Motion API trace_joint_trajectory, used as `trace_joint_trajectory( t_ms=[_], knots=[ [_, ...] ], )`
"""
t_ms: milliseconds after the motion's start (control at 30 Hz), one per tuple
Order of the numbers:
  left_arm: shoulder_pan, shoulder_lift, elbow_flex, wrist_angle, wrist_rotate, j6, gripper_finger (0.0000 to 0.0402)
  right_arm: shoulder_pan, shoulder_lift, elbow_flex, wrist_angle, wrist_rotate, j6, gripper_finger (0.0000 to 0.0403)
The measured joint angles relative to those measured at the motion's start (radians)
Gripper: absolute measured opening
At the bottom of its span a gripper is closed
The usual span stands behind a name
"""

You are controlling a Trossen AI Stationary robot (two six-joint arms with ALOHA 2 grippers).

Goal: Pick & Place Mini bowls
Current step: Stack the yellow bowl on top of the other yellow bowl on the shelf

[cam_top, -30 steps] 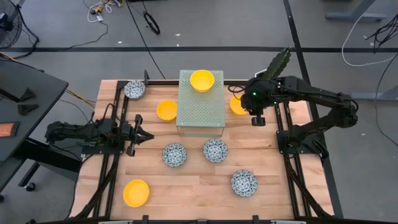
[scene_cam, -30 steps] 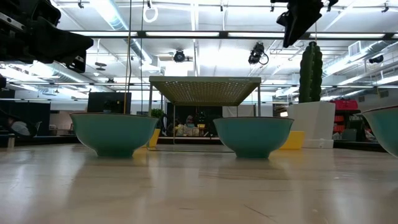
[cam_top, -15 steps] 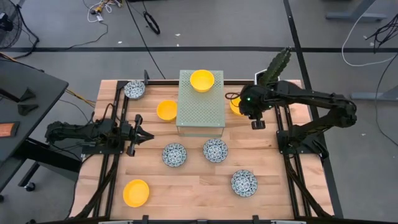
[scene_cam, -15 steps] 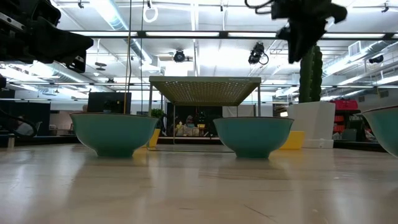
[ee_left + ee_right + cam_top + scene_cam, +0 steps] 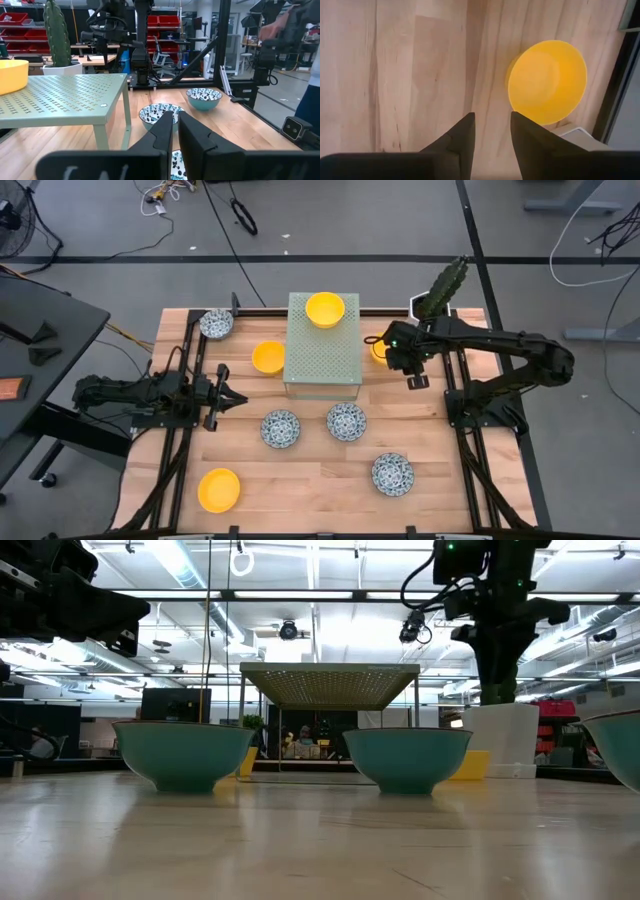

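- Since a second ago, the right arm has come down lower over the worktop's right side; its right gripper (image 5: 414, 373) now hangs above the wood just beside a yellow bowl (image 5: 379, 350) at 2 o'clock. Nothing else has shifted.
- The wooden worktop (image 5: 300, 485) fills the middle of the overhead view.
- A pale green perforated stand (image 5: 322, 350) sits at 12 o'clock, with a second yellow bowl (image 5: 325, 309) on its far end.
- The right gripper's fingers (image 5: 461, 132) are slightly apart with nothing between them; the wrist view looks down on bare wood, with the yellow bowl (image 5: 547, 81) just ahead and untouched.
- The left arm rests at 9 o'clock. Its left gripper (image 5: 228, 397) points toward the centre, fingers (image 5: 162, 135) nearly closed and empty.
- A cactus (image 5: 443, 285) stands in a white pot (image 5: 417, 305) at 1 o'clock, behind the right arm.
- A third yellow bowl (image 5: 268, 357) sits at 11 o'clock, just left of the stand; a fourth yellow bowl (image 5: 219, 489) lies at 7 o'clock.
- One blue-patterned bowl (image 5: 217, 324) sits at 10 o'clock near the far left corner.
- Three more blue-patterned bowls lie apart from each other: one (image 5: 281, 428) near the centre, one (image 5: 346, 421) just right of it, and one (image 5: 392, 474) at 5 o'clock.
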Motion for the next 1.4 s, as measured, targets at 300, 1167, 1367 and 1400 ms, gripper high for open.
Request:
trace_joint_trajectory(
  t_ms=[300,1167,1367,1400],
  knots=[
    [0.000,0.000,0.000,0.000,0.000,0.000,0.0034,-0.026,-0.036,0.000,0.016,0.026,-0.073,0.0196],
    [0.000,0.000,0.000,0.000,0.000,0.000,0.0034,0.041,-0.310,-0.161,0.095,0.128,-0.086,0.0251],
    [0.000,0.000,0.000,0.000,0.000,0.000,0.0034,0.118,-0.350,-0.219,0.117,0.175,-0.088,0.0251],
    [0.000,0.000,0.000,0.000,0.000,0.000,0.0034,0.129,-0.353,-0.224,0.117,0.192,-0.087,0.0251]
  ],
)
